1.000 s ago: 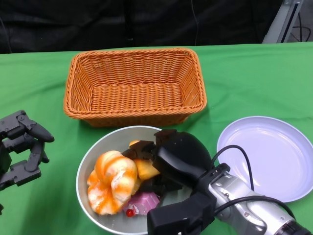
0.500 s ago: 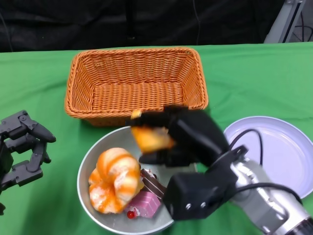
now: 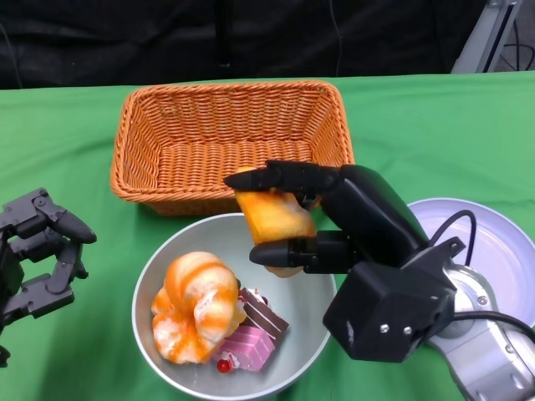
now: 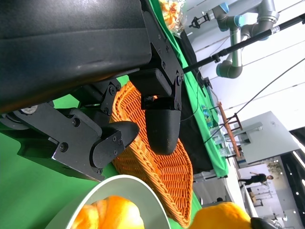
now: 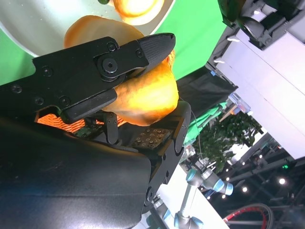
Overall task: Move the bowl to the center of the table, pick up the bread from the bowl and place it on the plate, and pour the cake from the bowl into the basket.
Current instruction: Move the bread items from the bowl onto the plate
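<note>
My right hand [image 3: 334, 217] holds a golden piece of bread [image 3: 272, 217] lifted above the far rim of the grey bowl [image 3: 159, 267], between bowl and basket. The right wrist view shows the bread [image 5: 143, 90] clamped between black fingers [image 5: 105, 67]. Inside the bowl lie an orange-and-white swirled bun [image 3: 194, 307] and pink and brown cake pieces [image 3: 251, 334]. The white plate [image 3: 493, 251] sits to the right, partly behind my forearm. My left hand [image 3: 38, 251] rests at the left edge, fingers closed, holding nothing. The left wrist view catches the bowl's rim [image 4: 95, 195] and the bun [image 4: 107, 214].
An orange wicker basket [image 3: 230, 142] stands empty behind the bowl, also seen as the basket [image 4: 157, 167] in the left wrist view. Green cloth [image 3: 435, 125] covers the table. A dark curtain hangs behind the far edge.
My right hand has risen out of the bowl with the bread. The bun and cake stay in the bowl. My left hand has not moved.
</note>
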### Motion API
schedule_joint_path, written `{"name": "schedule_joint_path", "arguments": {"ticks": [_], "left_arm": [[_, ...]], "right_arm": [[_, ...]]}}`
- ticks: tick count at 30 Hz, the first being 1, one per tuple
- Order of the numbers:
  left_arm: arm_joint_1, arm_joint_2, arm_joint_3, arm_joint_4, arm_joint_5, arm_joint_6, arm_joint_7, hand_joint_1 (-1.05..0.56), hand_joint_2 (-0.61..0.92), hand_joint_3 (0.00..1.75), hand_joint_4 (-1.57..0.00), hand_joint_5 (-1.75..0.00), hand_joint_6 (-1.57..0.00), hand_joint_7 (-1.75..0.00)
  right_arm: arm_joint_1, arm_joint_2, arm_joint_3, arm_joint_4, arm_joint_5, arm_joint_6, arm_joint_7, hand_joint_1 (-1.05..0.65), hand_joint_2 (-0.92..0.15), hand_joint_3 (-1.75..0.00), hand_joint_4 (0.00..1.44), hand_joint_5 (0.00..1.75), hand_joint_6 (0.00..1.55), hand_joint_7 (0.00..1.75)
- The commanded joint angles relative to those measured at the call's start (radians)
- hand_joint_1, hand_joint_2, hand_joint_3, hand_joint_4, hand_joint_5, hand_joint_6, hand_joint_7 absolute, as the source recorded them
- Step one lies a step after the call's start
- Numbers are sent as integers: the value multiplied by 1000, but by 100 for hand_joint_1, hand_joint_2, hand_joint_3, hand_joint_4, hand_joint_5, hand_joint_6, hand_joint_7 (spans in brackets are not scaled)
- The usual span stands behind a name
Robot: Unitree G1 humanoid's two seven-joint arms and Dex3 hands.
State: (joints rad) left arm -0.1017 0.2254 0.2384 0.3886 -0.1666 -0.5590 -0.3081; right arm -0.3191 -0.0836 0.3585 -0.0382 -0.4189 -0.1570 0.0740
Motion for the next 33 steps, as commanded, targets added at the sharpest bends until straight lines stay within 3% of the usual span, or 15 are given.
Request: {"name": "schedule_joint_path", "arguments": {"ticks": [1, 4, 7, 11, 19, 25, 29, 33], "left_arm": [[2, 10, 4, -10, -8, 4, 6, 3, 65, 101, -80, -165, -77, -132], [-1, 11, 5, 2, 6, -7, 18, 3, 64, 101, -79, -164, -77, -132], [-2, 11, 5, 3, 8, -9, 20, 3, 64, 101, -79, -164, -77, -131], [-4, 13, 3, 4, -2, -1, 13, 4, 65, 101, -79, -165, -77, -131], [-6, 17, 2, 11, 1, -1, 14, 4, 66, 100, -79, -165, -77, -132], [-12, 19, -1, 25, 8, -10, 15, 3, 66, 99, -79, -164, -77, -132], [-25, 23, -4, 56, 3, -18, 2, 3, 67, 98, -78, -164, -76, -131], [-29, 26, -5, 65, 1, -21, 0, 3, 67, 97, -78, -164, -77, -130]], "right_arm": [[11, -5, -14, -18, 11, 11, 11, -19, -92, -5, 75, 156, 105, 33], [64, -71, -74, -99, 14, 6, 27, -17, -92, -5, 74, 157, 105, 33], [74, -78, -84, -117, 14, 10, 35, -17, -92, -4, 74, 158, 105, 33], [173, -166, -205, -173, 38, -7, 33, -17, -92, -5, 75, 165, 106, 35], [226, -180, -262, -201, 60, -20, 27, -16, -92, -4, 76, 168, 107, 38], [277, -188, -311, -252, 55, 34, 33, -18, -92, -4, 73, 169, 105, 39], [313, -254, -392, -128, 8, -61, -55, -15, -90, -2, 75, 173, 105, 41], [307, -282, -402, -62, -10, -113, -90, -13, -90, -2, 73, 170, 104, 41]]}}
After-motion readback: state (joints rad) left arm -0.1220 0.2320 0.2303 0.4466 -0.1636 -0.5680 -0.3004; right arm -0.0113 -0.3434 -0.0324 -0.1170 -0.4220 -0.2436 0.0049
